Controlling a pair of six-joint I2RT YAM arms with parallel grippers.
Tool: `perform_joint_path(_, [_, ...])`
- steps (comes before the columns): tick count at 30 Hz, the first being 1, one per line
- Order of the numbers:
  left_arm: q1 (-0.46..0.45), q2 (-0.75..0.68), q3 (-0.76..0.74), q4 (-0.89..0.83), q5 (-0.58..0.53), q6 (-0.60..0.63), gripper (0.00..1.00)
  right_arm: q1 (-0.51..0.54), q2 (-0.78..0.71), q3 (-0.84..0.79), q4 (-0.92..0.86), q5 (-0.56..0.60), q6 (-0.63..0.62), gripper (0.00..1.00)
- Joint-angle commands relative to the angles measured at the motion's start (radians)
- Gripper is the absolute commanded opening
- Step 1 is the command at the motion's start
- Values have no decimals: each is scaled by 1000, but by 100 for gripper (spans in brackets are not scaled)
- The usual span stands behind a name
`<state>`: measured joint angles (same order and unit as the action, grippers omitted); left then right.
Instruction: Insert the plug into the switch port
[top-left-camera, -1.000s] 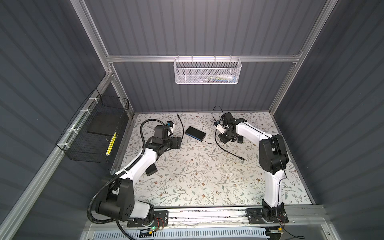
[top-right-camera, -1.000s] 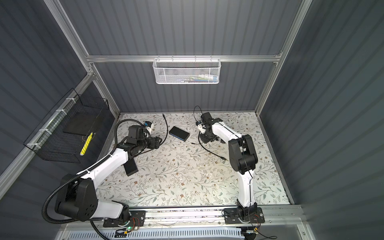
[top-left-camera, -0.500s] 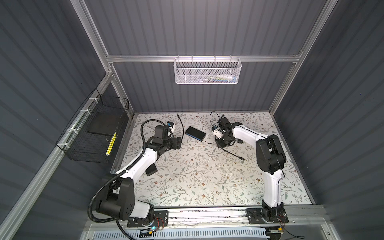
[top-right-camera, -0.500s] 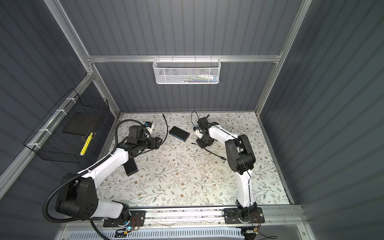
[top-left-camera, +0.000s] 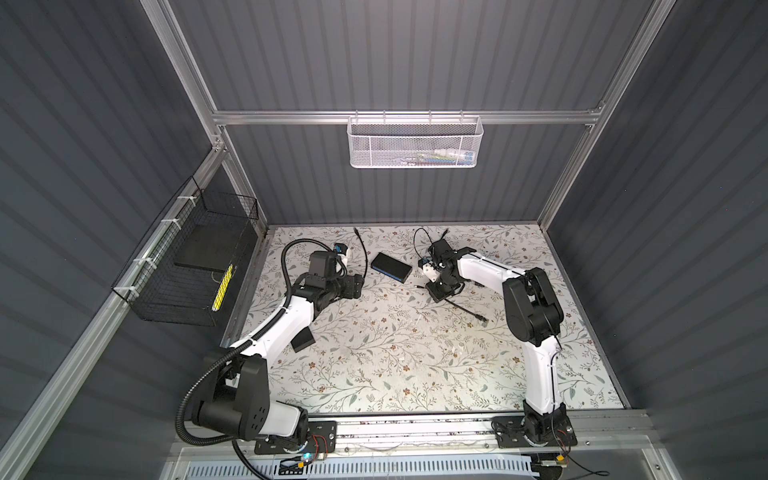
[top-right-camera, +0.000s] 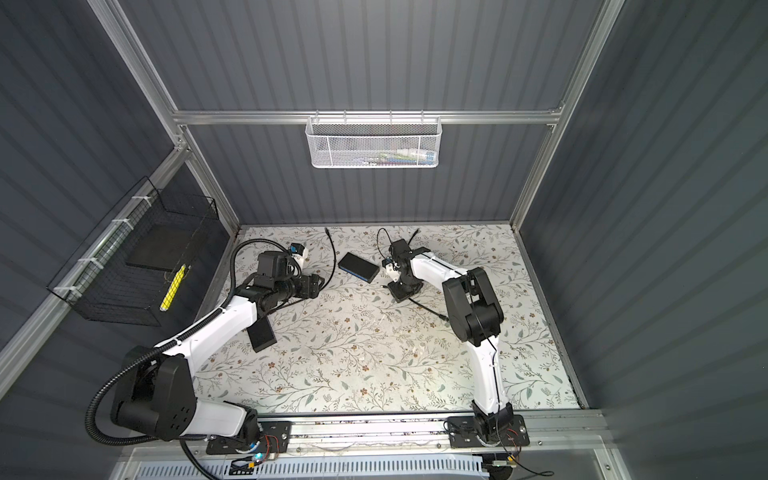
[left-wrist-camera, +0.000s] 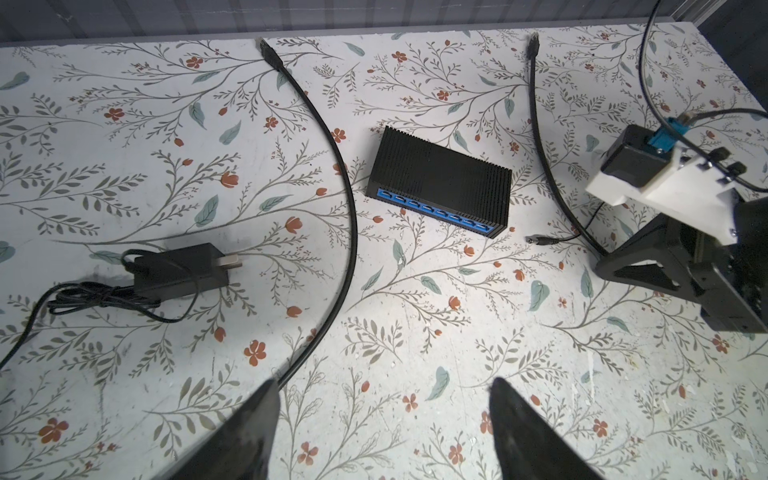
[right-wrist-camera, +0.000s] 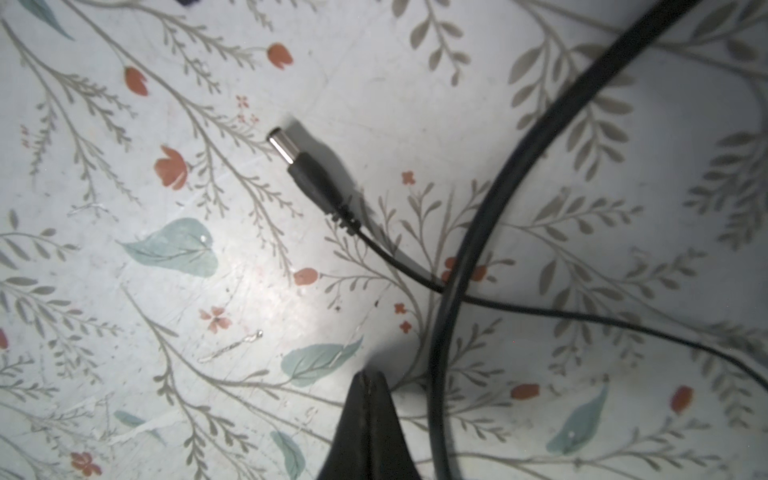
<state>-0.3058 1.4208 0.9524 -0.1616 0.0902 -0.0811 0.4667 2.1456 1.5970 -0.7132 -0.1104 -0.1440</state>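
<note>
— Brought the right gripper (right-wrist-camera: 367, 386) lower and closer to the switch (left-wrist-camera: 440, 174) since a second ago. Pressed its jaws together as well, on nothing.

— And the plug (right-wrist-camera: 307, 170)?

— Lying loose on the floral mat (left-wrist-camera: 415, 332), near the switch's short end, by a corner of the blue face (left-wrist-camera: 436, 212). Apart from the closed tips. Silver barrel tip, black ribbed collar, thin black wire crossing one of the thick black cables (right-wrist-camera: 457, 257).

— Any writing?

— Too small to read on the switch.

— Counts?

— One switch, black and ribbed, with eight ports along the blue face. One plug. Two thick black cables, one on each side of the switch. One power adapter (left-wrist-camera: 178, 270) with two prongs. Two grippers. Left gripper (left-wrist-camera: 384, 384) held back from the switch, jaws spread wide, gripping nothing.
</note>
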Motion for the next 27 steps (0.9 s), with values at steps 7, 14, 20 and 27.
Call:
perform_joint_path(7, [5,-8,-14,-13,0,23,78,36,-107,-22,8,17,74,8])
perform_joint_path(14, [5,-3,-11,-6,14,18,78,-16,-32,47,-48,58,70,29])
perform_joint_path(20, [5,-13,-6,-25,3,30,78,-31,37,89,-62,49,73,34])
perform_joint_path(27, [5,-3,1,-29,2,29,78,-28,56,76,-62,19,75,17])
